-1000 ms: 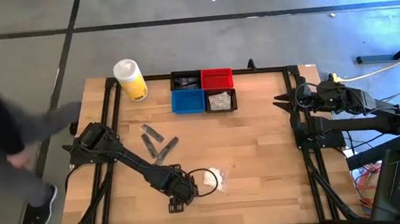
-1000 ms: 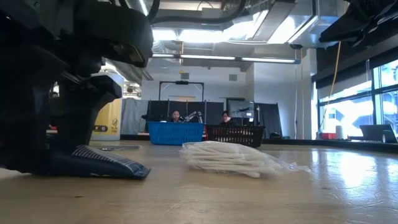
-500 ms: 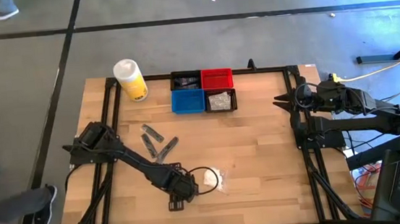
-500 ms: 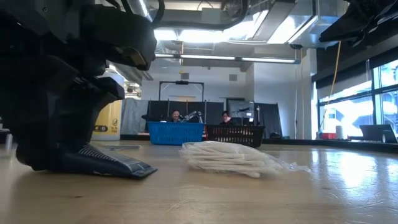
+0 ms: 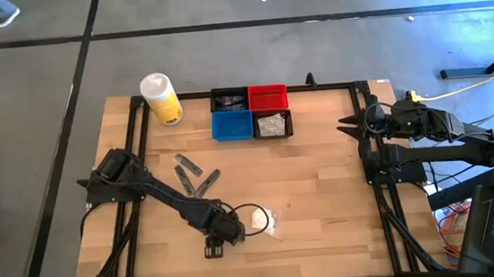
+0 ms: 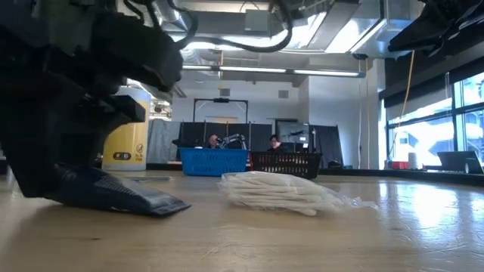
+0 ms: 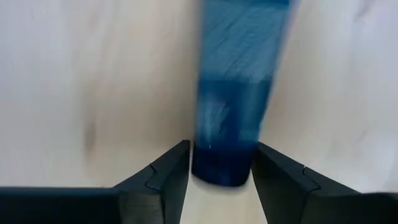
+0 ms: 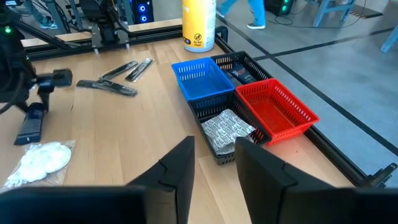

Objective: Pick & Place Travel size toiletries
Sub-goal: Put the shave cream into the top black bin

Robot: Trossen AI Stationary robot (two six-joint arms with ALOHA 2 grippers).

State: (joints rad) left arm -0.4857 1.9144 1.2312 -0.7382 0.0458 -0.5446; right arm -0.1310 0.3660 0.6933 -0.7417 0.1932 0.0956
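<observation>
My left gripper (image 5: 213, 245) is near the table's near edge, shut on a flat dark navy tube (image 7: 233, 93) that also shows in the low view (image 6: 113, 193) and the right wrist view (image 8: 28, 129). Beside it on the right lies the white wad in clear wrap (image 5: 259, 220) (image 6: 276, 193), flat on the wood. Several more dark tubes (image 5: 195, 174) (image 8: 118, 78) lie flat farther toward the far edge. Clear crinkly packets (image 5: 272, 125) fill one black bin. My right gripper (image 5: 346, 128) (image 8: 214, 165) waits open at the table's right side. My left gripper pinches the navy tube by its narrow rounded end (image 7: 222, 173) between the two fingers (image 7: 168, 174), which come from above and point down. The tube runs on away from the fingers. It sits tilted, its held end raised and its wide far end (image 6: 172, 205) on the table.
Four small bins stand at the far middle: black (image 5: 228, 99) holding dark tubes, red (image 5: 267, 95), blue (image 5: 231, 125), and black with packets. A yellow cylinder with a white top (image 5: 161, 98) stands at the far left. Black rails (image 5: 133, 166) frame the table.
My left gripper has shifted slightly toward the table's left and raised the tube's held end. The tube now lies more tilted than before, while its far end has stayed on the wood.
</observation>
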